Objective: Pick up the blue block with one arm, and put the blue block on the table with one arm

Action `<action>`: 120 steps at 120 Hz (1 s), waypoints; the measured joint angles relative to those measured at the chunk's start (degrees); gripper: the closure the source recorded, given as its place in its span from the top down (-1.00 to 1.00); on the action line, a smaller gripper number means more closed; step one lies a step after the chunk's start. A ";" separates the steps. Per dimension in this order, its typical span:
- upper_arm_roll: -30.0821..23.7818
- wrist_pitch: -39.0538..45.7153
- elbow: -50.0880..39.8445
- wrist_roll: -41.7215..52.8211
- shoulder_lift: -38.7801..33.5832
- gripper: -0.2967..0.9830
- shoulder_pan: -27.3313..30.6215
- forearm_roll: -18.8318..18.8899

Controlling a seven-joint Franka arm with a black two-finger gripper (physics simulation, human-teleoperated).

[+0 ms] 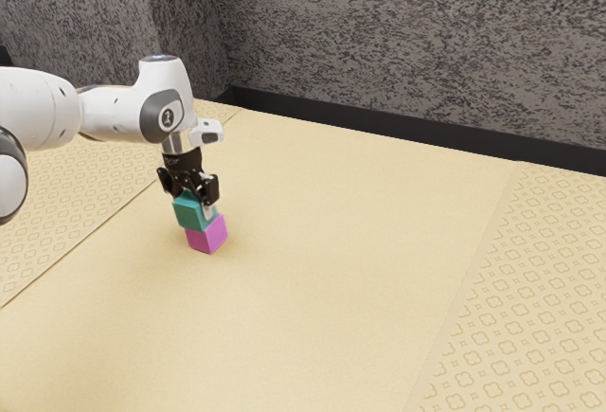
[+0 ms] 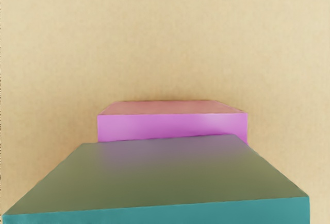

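Counter is lying open toward the exterior view's right; jaws are pointing down at teal block, magenta block lower; pinching, I cannot tell.

White rounded arm, dark-grey joint cap, round logo, small dark dots.

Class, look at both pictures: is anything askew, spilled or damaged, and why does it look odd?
Only a slight misalignment: in the wrist view, the teal block has edges slanting a little against those of the magenta block. Whether the two touch, I cannot tell. Nothing looks spilled or damaged.
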 joint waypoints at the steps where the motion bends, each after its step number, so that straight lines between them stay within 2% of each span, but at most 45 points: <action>1: 0.00 0.00 0.00 0.01 -0.01 0.11 0.00 0.00; 30: 0.00 -0.03 0.00 0.07 -1.99 0.06 -0.80 0.23; 43: 0.51 -0.41 2.95 0.06 -1.70 0.07 -6.75 0.32; 55: 0.56 -0.73 6.54 -0.02 3.07 0.07 -12.97 0.28; 75: 0.60 -0.90 7.84 -0.22 8.71 0.07 -14.69 0.27; 108: 0.62 -1.02 7.91 -0.24 8.45 0.39 -14.77 -0.01; 115: 0.60 -1.07 7.90 -0.24 6.24 0.43 -14.71 -0.15; 120: 0.57 -1.39 7.87 -0.23 1.53 0.45 -14.64 -0.34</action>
